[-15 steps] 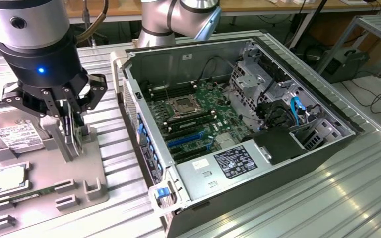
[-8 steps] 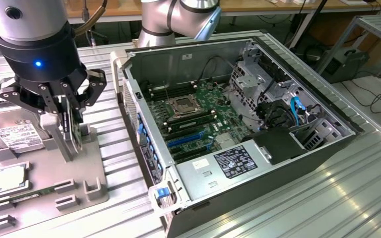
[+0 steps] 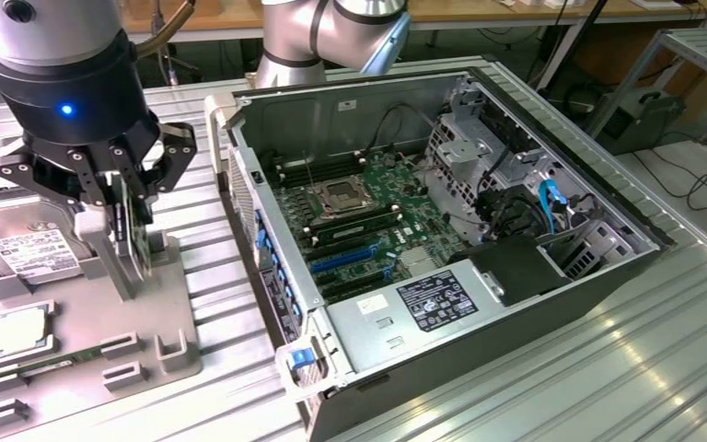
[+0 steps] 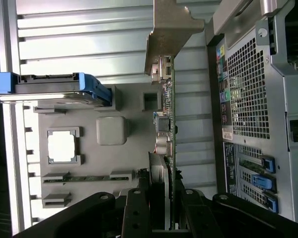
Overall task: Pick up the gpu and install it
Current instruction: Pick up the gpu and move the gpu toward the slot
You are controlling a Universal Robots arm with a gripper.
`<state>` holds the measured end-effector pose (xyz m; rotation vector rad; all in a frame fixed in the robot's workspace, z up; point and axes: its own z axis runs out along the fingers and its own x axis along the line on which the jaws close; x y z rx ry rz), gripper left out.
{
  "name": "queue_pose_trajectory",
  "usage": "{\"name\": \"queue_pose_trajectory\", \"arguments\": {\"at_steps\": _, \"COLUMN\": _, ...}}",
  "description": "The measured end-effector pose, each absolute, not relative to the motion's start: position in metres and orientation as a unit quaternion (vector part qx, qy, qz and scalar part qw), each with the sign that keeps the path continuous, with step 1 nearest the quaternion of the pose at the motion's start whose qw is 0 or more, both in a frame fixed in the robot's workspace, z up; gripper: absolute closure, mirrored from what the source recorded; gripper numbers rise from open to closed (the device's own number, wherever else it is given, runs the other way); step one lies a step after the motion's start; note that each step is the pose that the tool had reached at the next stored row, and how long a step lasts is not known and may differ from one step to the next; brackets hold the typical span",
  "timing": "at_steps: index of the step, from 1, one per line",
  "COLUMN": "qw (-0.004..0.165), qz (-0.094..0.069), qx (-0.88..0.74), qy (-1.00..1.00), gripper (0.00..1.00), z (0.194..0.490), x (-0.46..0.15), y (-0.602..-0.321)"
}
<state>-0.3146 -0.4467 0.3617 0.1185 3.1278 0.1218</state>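
The gpu (image 3: 121, 247) stands edge-on as a narrow dark slab over the grey parts holder (image 3: 144, 322), at the exterior view's left. My gripper (image 3: 121, 198) is shut on its upper part, one black finger on each side. In the wrist view the gpu (image 4: 170, 124) runs away from my gripper (image 4: 161, 210), showing its green board edge and its silver end bracket (image 4: 171, 25) at the far end. Whether its lower edge touches the holder I cannot tell. The open computer case (image 3: 452, 230) lies to the exterior view's right, with blue card slots (image 3: 347, 261) on its motherboard.
On the holder lie a silver hard drive (image 3: 28, 244) with a white label, a square processor (image 3: 22, 331) and a slim RAM stick (image 3: 47, 366). The case's perforated rear panel (image 4: 243, 99) stands close beside the gpu. Ribbed metal table (image 3: 599, 368) surrounds everything.
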Motion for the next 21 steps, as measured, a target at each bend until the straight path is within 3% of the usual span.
{"name": "queue_pose_trajectory", "arguments": {"at_steps": 21, "qw": 0.005, "qz": 0.039, "qx": 0.038, "qy": 0.999, "gripper": 0.72, "z": 0.380, "x": -0.315, "y": -0.447}}
